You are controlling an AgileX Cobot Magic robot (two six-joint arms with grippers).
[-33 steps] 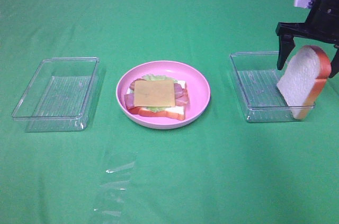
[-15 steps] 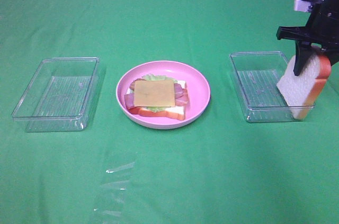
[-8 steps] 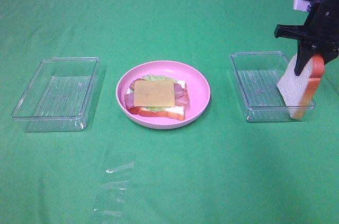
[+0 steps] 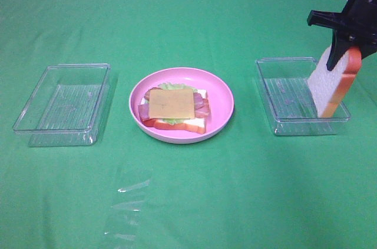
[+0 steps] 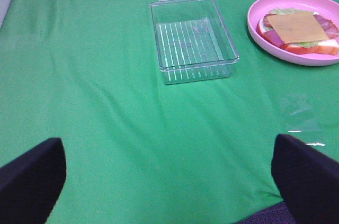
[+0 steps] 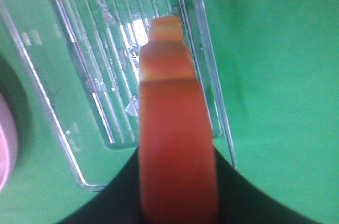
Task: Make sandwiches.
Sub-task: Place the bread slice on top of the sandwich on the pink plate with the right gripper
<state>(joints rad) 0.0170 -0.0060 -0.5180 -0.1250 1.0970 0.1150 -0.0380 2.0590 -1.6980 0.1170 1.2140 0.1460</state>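
A: Exterior high view, item one: right gripper [image 4: 344, 49], fingers pinching the top crust of a bread slice [image 4: 331, 84]. What hangs below the fingers?

B: The slice itself, upright and tilted, white face toward the middle of the counter [image 4: 188, 190], orange-brown crust on the far side. Its lower end sits over the outer end of the right clear tray [image 4: 283, 99]; whether it touches the tray floor I cannot tell.

A: Item two, right wrist view?

B: Crust edge of the bread slice [image 6: 175, 139] running straight out from between the dark fingers [image 6: 233, 192], ribbed tray [image 6: 95, 75] beneath it.

A: Item three, the open sandwich?

B: Open sandwich [image 4: 174, 109] on the pink plate [image 4: 221, 93], well away from the right fingers toward the counter's middle. Yellow cheese on top, bacon and lettuce showing at the edges, bread at the bottom.

A: Item four, left gripper [image 5: 169, 176]?

B: Fingers [image 5: 32, 176] spread wide, holding nothing. Ahead of them, well apart, the left clear tray [image 5: 193, 41]; beyond that the plate [image 5: 265, 44] with the sandwich [image 5: 296, 30].
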